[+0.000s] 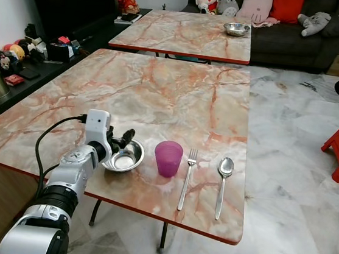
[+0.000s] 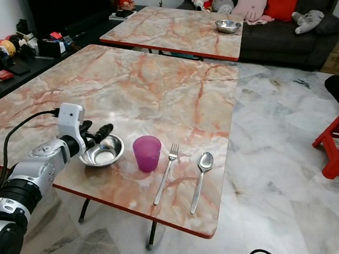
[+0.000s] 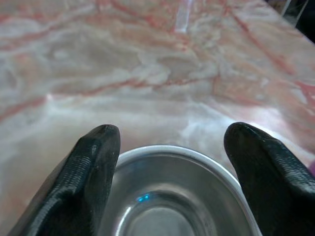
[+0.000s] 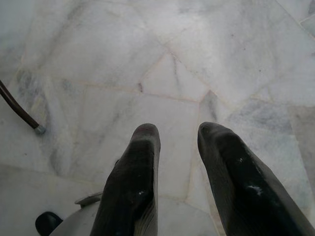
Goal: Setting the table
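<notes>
The left tool (image 1: pixel 120 143) hangs spread wide over the steel bowl (image 1: pixel 124 157), gripping nothing; its near rim is cut off in the wrist view. The bowl sits near the worktop's (image 1: pixel 161 95) front edge beside the purple cup (image 1: pixel 168 157), with fork (image 1: pixel 186 178) and spoon (image 1: pixel 223 177) lying handles toward the robot. The right tool (image 4: pixel 177 147) hangs over the floor, fingers slightly parted, empty.

Right gripper (image 4: pixel 177 135), jaws slightly apart, above marble floor (image 4: pixel 98 73).

Two bowls (image 1: pixel 124 157) (image 1: pixel 236 29), one cup (image 1: pixel 168 158), fork (image 1: pixel 186 178), spoon (image 1: pixel 224 177)

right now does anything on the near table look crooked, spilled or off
Nothing stands out. The steel bowl, purple cup, fork and spoon sit in a neat row, nothing spilled. The left gripper straddles the bowl.
</notes>
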### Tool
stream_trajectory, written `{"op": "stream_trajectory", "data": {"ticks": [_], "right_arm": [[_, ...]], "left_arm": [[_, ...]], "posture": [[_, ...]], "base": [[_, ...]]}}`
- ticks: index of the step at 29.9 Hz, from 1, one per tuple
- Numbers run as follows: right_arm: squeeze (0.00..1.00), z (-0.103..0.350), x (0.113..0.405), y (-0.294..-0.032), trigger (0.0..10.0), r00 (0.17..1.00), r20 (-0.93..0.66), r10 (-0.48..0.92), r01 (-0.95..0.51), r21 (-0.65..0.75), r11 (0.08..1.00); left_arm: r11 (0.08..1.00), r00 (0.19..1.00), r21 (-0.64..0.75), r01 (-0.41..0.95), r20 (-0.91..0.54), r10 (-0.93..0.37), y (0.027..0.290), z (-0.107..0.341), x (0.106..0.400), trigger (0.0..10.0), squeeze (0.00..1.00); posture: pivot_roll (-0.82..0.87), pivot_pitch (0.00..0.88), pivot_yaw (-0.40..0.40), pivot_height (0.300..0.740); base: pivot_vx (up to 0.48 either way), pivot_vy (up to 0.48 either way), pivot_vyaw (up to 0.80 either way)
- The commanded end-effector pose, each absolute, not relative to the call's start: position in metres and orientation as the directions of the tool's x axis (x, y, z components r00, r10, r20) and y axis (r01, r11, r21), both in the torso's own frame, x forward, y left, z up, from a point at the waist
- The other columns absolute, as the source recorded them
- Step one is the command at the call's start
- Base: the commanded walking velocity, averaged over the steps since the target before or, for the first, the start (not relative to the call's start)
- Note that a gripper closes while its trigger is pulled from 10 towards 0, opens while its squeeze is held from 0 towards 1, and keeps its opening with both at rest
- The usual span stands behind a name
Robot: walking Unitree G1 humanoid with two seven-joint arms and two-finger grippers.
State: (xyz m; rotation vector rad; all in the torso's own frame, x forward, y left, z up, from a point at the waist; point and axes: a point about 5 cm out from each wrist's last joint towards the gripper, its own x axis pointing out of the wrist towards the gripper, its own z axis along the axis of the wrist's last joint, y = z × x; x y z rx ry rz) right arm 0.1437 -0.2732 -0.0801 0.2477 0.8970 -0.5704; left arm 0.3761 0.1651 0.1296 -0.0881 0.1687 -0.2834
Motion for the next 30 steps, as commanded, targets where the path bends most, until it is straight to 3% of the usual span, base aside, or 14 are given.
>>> {"op": "stream_trajectory", "data": {"ticks": [1, 30], "right_arm": [[0.00, -0.081, 0.143, -0.272, 10.0, 0.486, -0.796, -0.361, 0.564, -0.030, 0.825], [0.00, -0.080, 0.144, -0.273, 10.0, 0.487, -0.797, -0.358, 0.558, -0.031, 0.829]], "left_arm": [[0.961, 0.944, -0.085, 0.264, -0.180, -0.275, 0.165, 0.132, 0.379, 10.0, 0.00], [0.990, 0.930, -0.055, 0.127, -0.340, -0.138, 0.174, 0.123, 0.386, 10.0, 0.00]], "posture": [[0.02, 0.035, 0.063, 0.740], [0.02, 0.043, 0.059, 0.740]], "base": [[0.000, 0.000, 0.00], [0.000, 0.000, 0.00]]}}
